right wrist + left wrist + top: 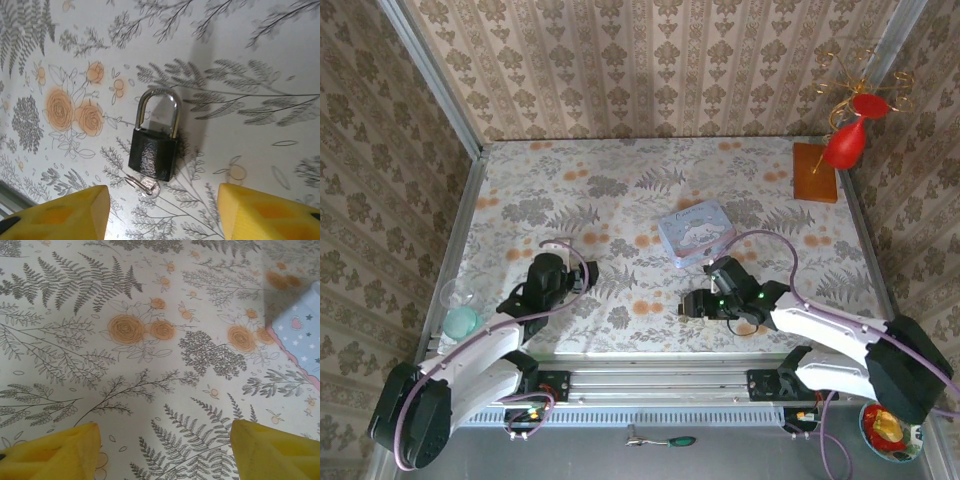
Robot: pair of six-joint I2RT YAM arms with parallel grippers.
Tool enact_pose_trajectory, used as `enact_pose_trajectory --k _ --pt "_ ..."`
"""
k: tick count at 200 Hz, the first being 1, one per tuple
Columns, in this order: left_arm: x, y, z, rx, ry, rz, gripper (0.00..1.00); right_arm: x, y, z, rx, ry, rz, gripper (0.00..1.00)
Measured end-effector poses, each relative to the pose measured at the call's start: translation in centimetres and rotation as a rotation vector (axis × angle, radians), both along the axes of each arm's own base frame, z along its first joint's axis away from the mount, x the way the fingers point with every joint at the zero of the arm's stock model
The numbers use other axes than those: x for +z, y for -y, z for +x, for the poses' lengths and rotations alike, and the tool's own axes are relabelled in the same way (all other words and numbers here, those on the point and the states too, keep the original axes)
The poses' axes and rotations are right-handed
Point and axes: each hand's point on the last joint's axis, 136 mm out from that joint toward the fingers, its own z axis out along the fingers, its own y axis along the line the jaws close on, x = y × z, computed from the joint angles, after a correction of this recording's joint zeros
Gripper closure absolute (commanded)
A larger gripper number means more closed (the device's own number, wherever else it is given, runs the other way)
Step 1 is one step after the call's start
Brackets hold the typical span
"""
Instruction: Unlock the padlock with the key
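Right tool (164, 202): yellow fingers (75, 215) stand wide apart, holding nothing
Just past the tips, the key (143, 184) appears to sit in the bottom of the padlock (152, 152), a thin ring lying beside it
Padlock lies flat on the table (260, 65), dark body nearer, shackle (157, 107) pointing away; both legs look seated, so I judge it locked

Step in hand, as I read it: take the key and turn
- close on the key's flat head, not the ring
- keep the wrist in line with the key's shaft, so turning does not lever the lock sideways
- body is loose and will likely spin with the key unless pinned; nothing steadies it now

Pose, top view: right arm (820, 325) runs from its near-right base, forearm angled left, wrist bent down over the padlock, which lies just short of the pale blue tin (695, 232)
Left tool (165, 445) is also wide and holds nothing, low over bare table, well apart from the padlock
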Motion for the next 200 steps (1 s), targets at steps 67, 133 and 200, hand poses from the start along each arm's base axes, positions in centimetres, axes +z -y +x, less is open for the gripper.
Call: enact_pose_trajectory --k 67,133,200 --pt "4.6 -4.4 3.8 0.182 0.056 0.089 0.00 10.2 4.7 6.5 -0.157 0.332 -0.098 0.19" --pt "6.1 -8.7 6.6 0.306 0.266 0.417 0.00 9.9 12.6 10.7 -0.282 0.683 -0.491 0.14" --pt "-1.2 -11.8 8.2 0.236 0.227 0.576 0.00 5.9 17.9 14.5 -0.367 0.725 -0.668 0.10"
